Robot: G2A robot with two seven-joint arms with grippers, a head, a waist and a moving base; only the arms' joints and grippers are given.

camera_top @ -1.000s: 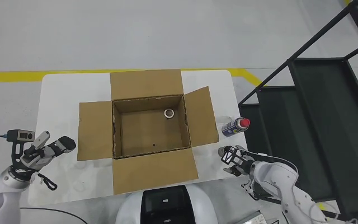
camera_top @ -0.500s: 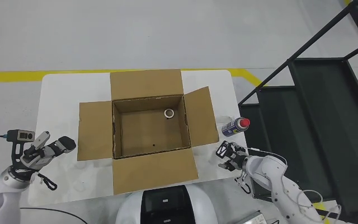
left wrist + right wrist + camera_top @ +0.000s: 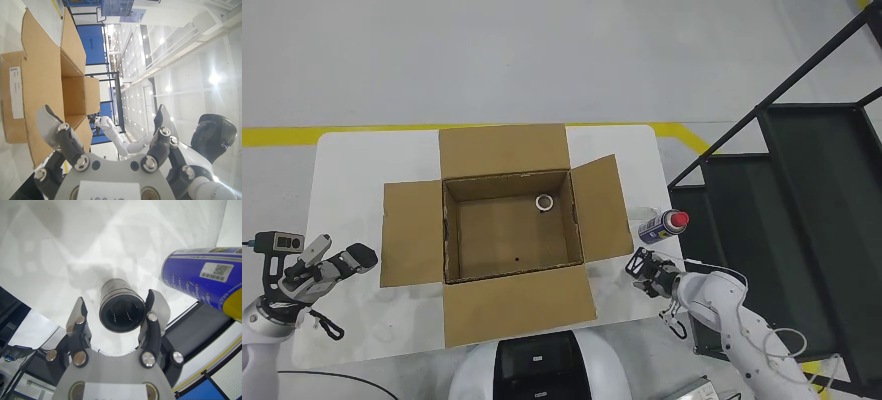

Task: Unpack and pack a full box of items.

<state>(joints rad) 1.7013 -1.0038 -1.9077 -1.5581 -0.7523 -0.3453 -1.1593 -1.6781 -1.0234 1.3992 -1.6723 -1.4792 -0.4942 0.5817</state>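
An open cardboard box (image 3: pixel 510 228) sits mid-table with its four flaps spread; a small roll of tape (image 3: pixel 544 203) lies in its far right corner. My right gripper (image 3: pixel 647 272) is off the box's right flap, at the table's near right corner. It is open (image 3: pixel 115 306), and a metal cylinder (image 3: pixel 121 308) stands on the table between its fingers, close against one pad and apart from the other. A blue spray can (image 3: pixel 662 226) with a red cap lies just beyond (image 3: pixel 204 275). My left gripper (image 3: pixel 337 262) is open and empty (image 3: pixel 103 113), left of the box (image 3: pixel 41 85).
A small white object (image 3: pixel 640 213) sits beside the spray can. Black metal steps (image 3: pixel 782 200) stand right against the table's right edge. Bare white tabletop (image 3: pixel 352 190) lies left of the box and behind it.
My right gripper has shifted a little toward the box and away from the table's near edge. The left arm and the box contents have not moved.
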